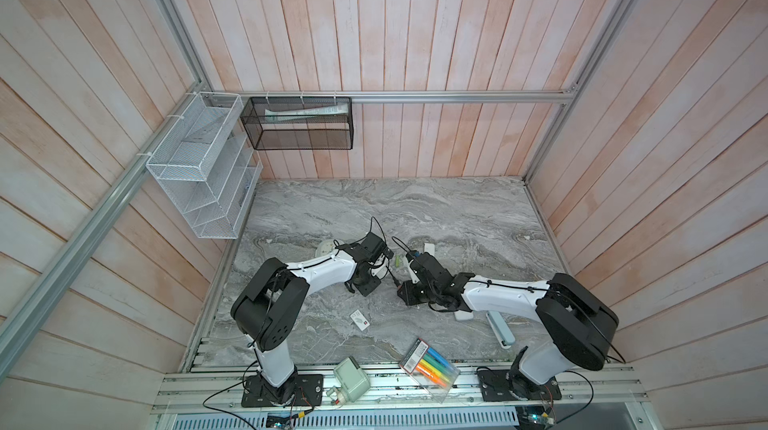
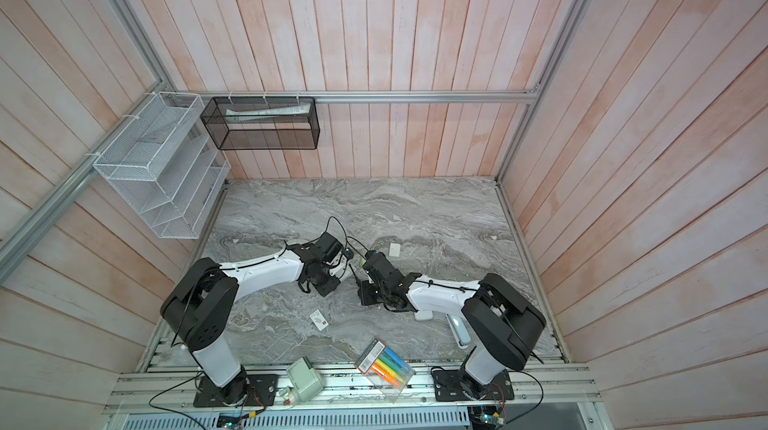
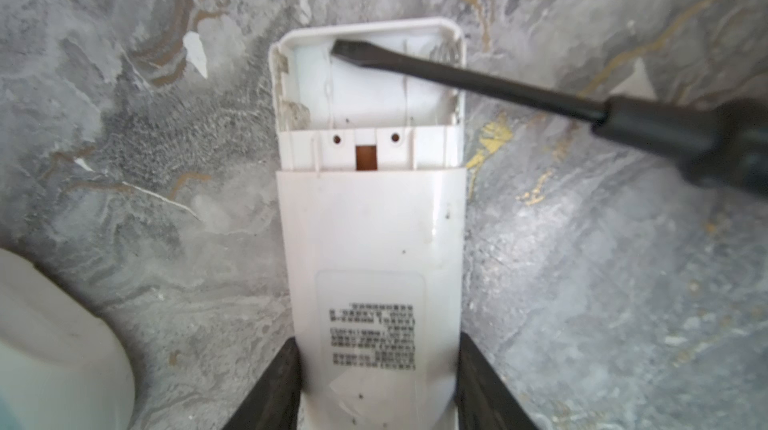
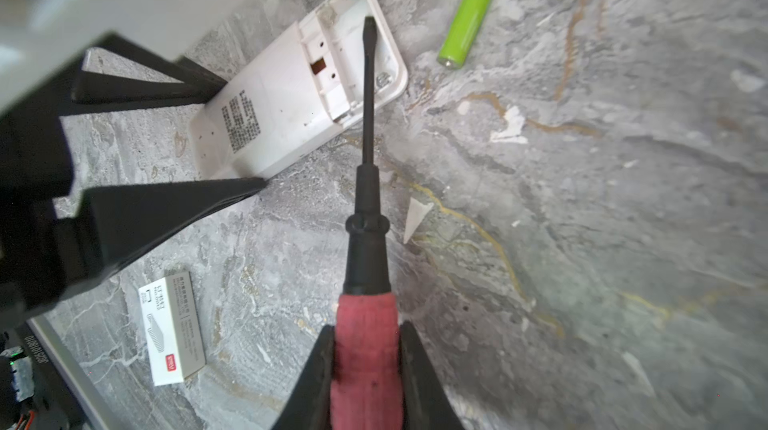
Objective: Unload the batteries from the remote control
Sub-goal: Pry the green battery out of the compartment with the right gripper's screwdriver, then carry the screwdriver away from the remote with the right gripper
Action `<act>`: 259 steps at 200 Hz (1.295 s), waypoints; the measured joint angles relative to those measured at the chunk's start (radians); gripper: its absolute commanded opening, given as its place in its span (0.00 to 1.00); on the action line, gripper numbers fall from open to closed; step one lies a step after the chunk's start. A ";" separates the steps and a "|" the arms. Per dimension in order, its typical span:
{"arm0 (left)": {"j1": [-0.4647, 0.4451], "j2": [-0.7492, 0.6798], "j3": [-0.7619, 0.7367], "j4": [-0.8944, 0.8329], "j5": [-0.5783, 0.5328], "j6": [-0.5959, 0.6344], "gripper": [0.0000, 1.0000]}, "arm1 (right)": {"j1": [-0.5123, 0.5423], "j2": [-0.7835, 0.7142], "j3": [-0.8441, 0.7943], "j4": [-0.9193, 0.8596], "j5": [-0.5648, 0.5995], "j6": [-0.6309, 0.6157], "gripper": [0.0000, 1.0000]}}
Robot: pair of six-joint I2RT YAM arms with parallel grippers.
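The white remote control [image 3: 370, 240] lies back-up on the marble table, and my left gripper [image 3: 378, 349] is shut on its lower end. Its battery compartment [image 3: 365, 87] is uncovered and holds no batteries. My right gripper [image 4: 366, 332] is shut on the red handle of a screwdriver [image 4: 368, 199]. The black blade tip [image 3: 345, 49] rests inside the compartment near its far end wall. One yellow-green battery [image 4: 473, 12] lies loose on the table beside the remote's open end, and it also shows in a top view as the battery [image 1: 398, 260] between the two wrists.
A small white staple box [image 4: 172, 330] lies near the front. A flat white piece [image 1: 429, 248] sits behind the right wrist and a round white object [image 1: 326, 248] behind the left arm. A marker pack [image 1: 430, 367] and grey-green box [image 1: 352, 380] line the front edge, and a pale blue stapler lies further back beside the right arm.
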State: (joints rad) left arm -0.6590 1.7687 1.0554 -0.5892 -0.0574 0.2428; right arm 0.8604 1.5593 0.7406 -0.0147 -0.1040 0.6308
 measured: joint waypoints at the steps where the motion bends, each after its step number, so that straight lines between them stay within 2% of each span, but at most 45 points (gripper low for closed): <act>1: 0.000 0.000 0.000 0.000 0.000 0.000 0.43 | 0.000 -0.002 0.000 0.000 0.000 0.000 0.00; 74: 0.036 -0.008 -0.007 0.013 0.036 0.008 0.46 | -0.097 -0.181 -0.036 -0.042 -0.004 -0.034 0.00; 99: 0.060 -0.011 -0.014 0.031 0.031 0.008 0.47 | -0.169 -0.222 -0.060 -0.069 0.095 -0.033 0.00; 123: 0.076 -0.011 -0.021 0.050 0.019 0.008 0.49 | -0.219 -0.248 -0.088 -0.095 0.144 -0.044 0.00; 208: 0.095 -0.019 -0.042 0.094 0.009 0.007 0.53 | -0.325 -0.375 -0.118 -0.100 0.216 -0.116 0.00; 259: 0.119 -0.019 -0.048 0.129 -0.032 -0.003 0.56 | -0.447 -0.380 -0.182 -0.038 0.243 -0.143 0.00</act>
State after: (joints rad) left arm -0.5396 1.7500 1.0073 -0.4603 -0.0898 0.2401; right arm 0.4133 1.1790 0.5583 -0.0525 0.1390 0.4881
